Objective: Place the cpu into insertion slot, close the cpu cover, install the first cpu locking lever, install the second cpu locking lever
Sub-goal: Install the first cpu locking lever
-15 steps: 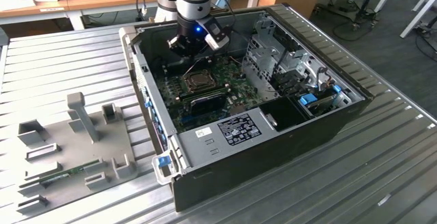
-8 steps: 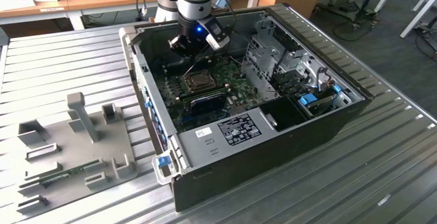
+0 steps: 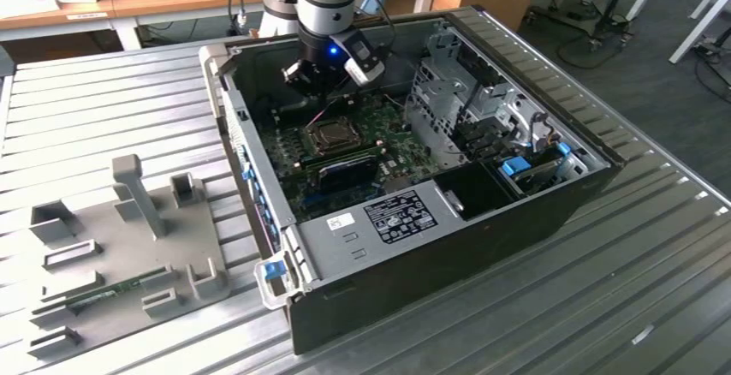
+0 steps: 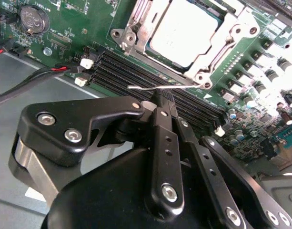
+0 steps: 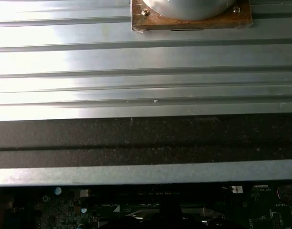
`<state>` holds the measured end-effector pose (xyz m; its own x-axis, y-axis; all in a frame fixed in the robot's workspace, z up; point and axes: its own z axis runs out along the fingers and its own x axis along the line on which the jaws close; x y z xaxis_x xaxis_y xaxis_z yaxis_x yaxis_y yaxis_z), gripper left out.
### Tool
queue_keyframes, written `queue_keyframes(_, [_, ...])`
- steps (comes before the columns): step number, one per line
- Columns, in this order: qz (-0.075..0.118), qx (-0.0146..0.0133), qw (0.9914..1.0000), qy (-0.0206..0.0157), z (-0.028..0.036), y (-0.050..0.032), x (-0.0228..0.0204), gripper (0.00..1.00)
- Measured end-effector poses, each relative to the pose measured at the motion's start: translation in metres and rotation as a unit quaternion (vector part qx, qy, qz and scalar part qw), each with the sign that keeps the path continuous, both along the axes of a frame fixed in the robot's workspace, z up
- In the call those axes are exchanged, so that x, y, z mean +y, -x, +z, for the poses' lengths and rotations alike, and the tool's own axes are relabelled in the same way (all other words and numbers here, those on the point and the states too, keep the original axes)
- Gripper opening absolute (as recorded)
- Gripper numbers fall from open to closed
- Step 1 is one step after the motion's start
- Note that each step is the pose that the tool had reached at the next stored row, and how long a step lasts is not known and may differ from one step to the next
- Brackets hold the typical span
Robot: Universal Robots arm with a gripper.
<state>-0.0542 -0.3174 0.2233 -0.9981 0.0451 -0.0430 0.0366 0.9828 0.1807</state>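
The cpu (image 4: 184,28) shows its dull grey top, seated in the socket on the green motherboard. The cpu cover (image 4: 137,29) lies flat around it as a silvery frame. A thin wire locking lever (image 4: 141,87) runs along the socket's edge beside the black memory slots. My gripper (image 4: 161,98) has its black fingers together, and the tips sit right at this lever. Whether they pinch it or only touch it is unclear. In the exterior view my gripper (image 3: 320,80) hangs inside the open computer case, just behind the socket (image 3: 334,135).
The case walls (image 3: 234,127) and a metal drive cage (image 3: 468,110) hem in the board. A red-black cable (image 4: 36,78) and a coin battery (image 4: 34,19) lie near the memory slots (image 4: 131,69). A grey fixture plate (image 3: 126,238) lies on the ribbed table at the exterior view's left.
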Motion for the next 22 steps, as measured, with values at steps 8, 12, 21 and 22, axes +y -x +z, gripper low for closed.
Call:
queue_keyframes(8, [0.000,-0.0001,1.00000,-0.0001,-0.0025,-0.0025,0.0000,0.11])
queue_keyframes(12, [0.000,-0.0001,1.00000,-0.0001,-0.0046,-0.0036,0.0000,0.11])
queue_keyframes(21, [0.000,0.0000,1.00000,0.0000,-0.0060,-0.0042,0.0000,0.11])
queue_keyframes(22, [0.000,0.0000,1.00000,0.0000,-0.0060,-0.0042,0.0000,0.11])
